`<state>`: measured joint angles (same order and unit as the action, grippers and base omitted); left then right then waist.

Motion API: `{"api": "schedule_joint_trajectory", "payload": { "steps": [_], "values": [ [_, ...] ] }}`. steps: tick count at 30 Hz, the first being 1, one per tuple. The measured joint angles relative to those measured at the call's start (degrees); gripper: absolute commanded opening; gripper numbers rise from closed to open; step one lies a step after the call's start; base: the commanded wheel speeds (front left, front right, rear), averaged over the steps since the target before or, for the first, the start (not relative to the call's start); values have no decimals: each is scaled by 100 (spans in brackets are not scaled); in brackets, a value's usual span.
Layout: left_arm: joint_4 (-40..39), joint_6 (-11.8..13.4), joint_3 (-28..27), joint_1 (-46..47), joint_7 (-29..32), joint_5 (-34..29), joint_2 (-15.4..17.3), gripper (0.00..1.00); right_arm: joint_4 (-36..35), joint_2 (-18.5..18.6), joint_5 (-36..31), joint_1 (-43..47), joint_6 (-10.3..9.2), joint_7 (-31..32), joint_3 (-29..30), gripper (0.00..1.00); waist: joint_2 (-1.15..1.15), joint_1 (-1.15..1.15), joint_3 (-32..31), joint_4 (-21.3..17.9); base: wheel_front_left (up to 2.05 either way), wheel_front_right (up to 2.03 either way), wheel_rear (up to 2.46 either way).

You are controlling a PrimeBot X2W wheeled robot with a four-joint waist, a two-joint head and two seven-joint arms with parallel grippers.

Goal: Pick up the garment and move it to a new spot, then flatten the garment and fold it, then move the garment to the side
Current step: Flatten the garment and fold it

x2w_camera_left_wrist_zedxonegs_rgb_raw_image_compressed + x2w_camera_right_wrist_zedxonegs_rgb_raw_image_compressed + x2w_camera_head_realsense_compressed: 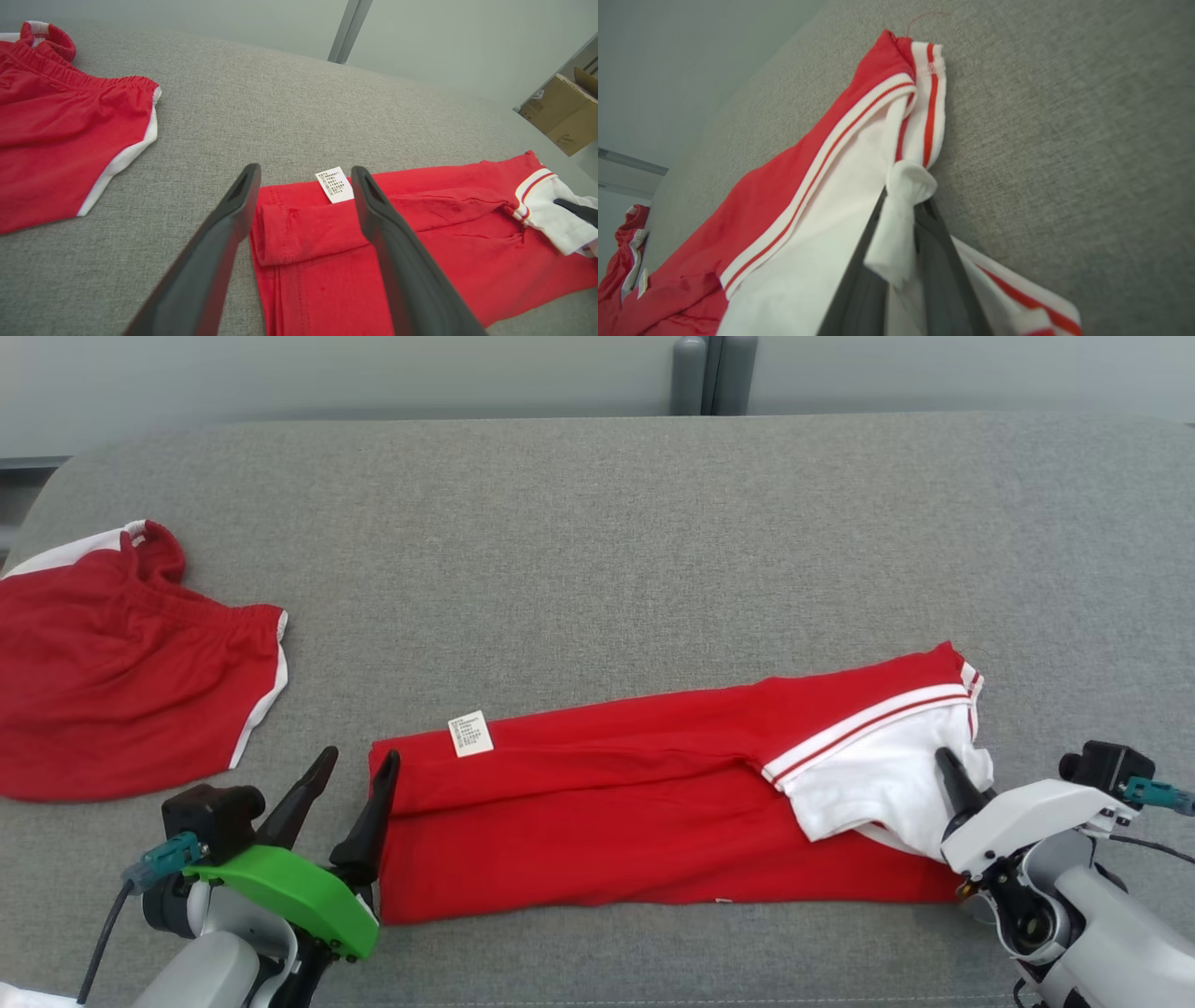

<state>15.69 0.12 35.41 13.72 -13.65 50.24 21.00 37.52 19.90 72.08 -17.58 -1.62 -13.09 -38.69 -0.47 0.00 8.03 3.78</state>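
Grey surface (597,523) with a long, folded red garment (607,821) lying from 6 to 4 o'clock. Red shorts (112,691) sit at 9 o'clock. Left fingers (373,812), spread apart, are at the garment's left edge. Right fingers (954,789) clench its white end. A small white label (471,733) lies near the left edge.

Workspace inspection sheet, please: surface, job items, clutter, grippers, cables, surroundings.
Surface: grey fabric surface.
Job's things: red shirt folded into a long band, care label at its left end.
Clutter: red shorts lying apart, far left.
Grippers: left gripper, jaws open at the shirt's left end; right gripper, jaws shut on its white part.
Cables: left wrist cable, right wrist cable, both black.
Surroundings: pale wall, grey post, cardboard box.
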Motion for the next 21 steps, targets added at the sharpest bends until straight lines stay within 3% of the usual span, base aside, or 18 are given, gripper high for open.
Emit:
{"api": "schedule_joint_trajectory", "payload": {
  "steps": [12, 21],
  "values": [
    [-94, 51, -14, -108, -1, 0, 4, 100, 45, 767, -114, -91, 16, -59, 591, 0, 0, 0, -37, -124, 0, 0, 0],
    [-126, 58, -5, -116, -1, 0, 3, 100, -755, 869, -710, -315, 419, -107, 400, 0, 0, 0, -111, -178, 0, 0, 0]
  ]
}}
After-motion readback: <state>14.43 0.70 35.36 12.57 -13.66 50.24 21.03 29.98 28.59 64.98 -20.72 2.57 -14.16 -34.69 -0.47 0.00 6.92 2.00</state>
